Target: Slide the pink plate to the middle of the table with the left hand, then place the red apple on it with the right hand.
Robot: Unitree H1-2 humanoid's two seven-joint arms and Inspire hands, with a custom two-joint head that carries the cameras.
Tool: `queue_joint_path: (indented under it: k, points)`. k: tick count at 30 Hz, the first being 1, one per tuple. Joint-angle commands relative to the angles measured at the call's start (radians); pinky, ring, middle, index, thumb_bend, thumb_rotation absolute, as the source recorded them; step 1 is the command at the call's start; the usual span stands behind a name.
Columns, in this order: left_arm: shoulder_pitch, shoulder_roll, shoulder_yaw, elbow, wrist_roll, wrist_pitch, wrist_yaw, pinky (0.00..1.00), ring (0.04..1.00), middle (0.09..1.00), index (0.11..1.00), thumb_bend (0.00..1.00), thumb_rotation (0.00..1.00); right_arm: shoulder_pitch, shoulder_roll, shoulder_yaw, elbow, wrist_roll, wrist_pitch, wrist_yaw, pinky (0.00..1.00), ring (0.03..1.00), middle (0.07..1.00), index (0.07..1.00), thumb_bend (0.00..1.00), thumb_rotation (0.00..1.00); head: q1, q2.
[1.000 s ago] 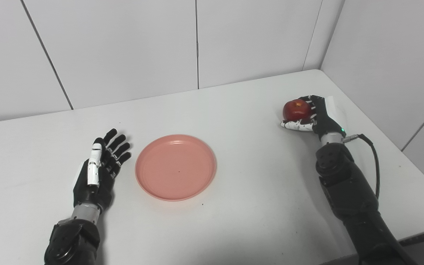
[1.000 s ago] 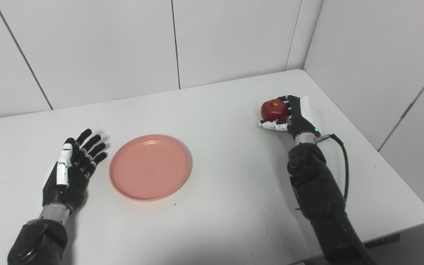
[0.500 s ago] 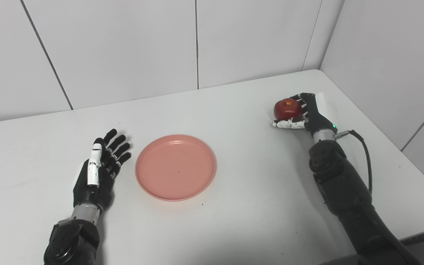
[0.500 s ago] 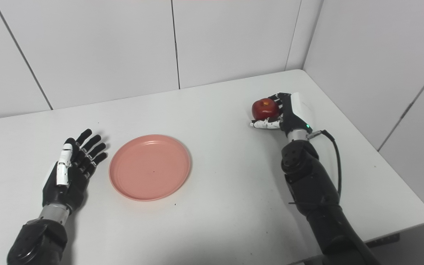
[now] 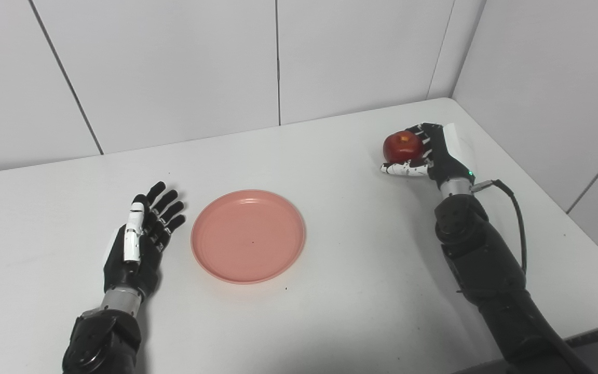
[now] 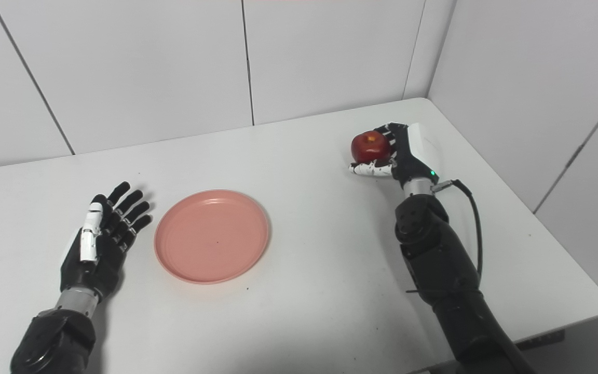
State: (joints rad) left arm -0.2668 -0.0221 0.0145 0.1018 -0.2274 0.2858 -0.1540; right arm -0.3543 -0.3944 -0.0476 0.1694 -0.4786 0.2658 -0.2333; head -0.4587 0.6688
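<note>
Right hand [image 5: 431, 156]: clamped on apple [image 5: 402, 145], far from plate [image 5: 248, 235]. Carry level, lower to centre, then release. Left hand [image 5: 140, 244]: fingers spread, empty, on desk [image 5: 330, 291].

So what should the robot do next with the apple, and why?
Probably carry the red apple leftward toward the pink plate. The right hand is shut on the apple, far off to the plate's right. The plate sits near the table's middle with nothing on it, and the left hand rests open beside it, apart from its rim.
</note>
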Motion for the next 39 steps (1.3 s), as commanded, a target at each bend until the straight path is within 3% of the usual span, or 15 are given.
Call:
queue_joint_path:
  k: [1,9,18,27,32,39]
  points:
    - [-0.001,-0.002,-0.008,0.006,0.014,0.012,0.011,0.87,0.870,0.879,0.872,0.42,1.00,-0.032,-0.018,-0.006,-0.082,-0.019,0.006,-0.001,0.36,0.441,0.494,0.484,0.52,0.13,0.008,-0.002]
    - [0.000,-0.014,-0.012,0.003,0.028,0.009,0.016,0.87,0.870,0.879,0.872,0.42,1.00,-0.036,0.010,0.011,-0.231,-0.034,0.050,0.059,0.36,0.439,0.488,0.484,0.52,0.13,0.031,-0.005]
    - [0.000,-0.028,-0.021,0.002,0.041,0.008,0.035,0.85,0.854,0.865,0.859,0.42,1.00,-0.060,0.049,0.049,-0.323,-0.060,0.067,0.119,0.35,0.433,0.480,0.484,0.52,0.13,0.068,-0.012]
    - [0.000,-0.049,-0.029,-0.003,0.054,0.009,0.057,0.84,0.849,0.858,0.852,0.41,1.00,-0.090,0.094,0.108,-0.344,-0.088,0.067,0.166,0.35,0.435,0.486,0.485,0.52,0.13,0.127,-0.016]
    - [-0.002,-0.062,-0.032,-0.011,0.052,0.016,0.071,0.84,0.848,0.857,0.850,0.41,1.00,-0.107,0.119,0.138,-0.311,-0.076,0.011,0.173,0.34,0.426,0.478,0.484,0.52,0.13,0.171,-0.018]
    - [-0.002,-0.071,-0.047,-0.006,0.066,-0.001,0.074,0.85,0.858,0.869,0.858,0.40,1.00,-0.112,0.159,0.170,-0.324,-0.071,0.014,0.184,0.34,0.422,0.480,0.485,0.52,0.13,0.242,-0.015]
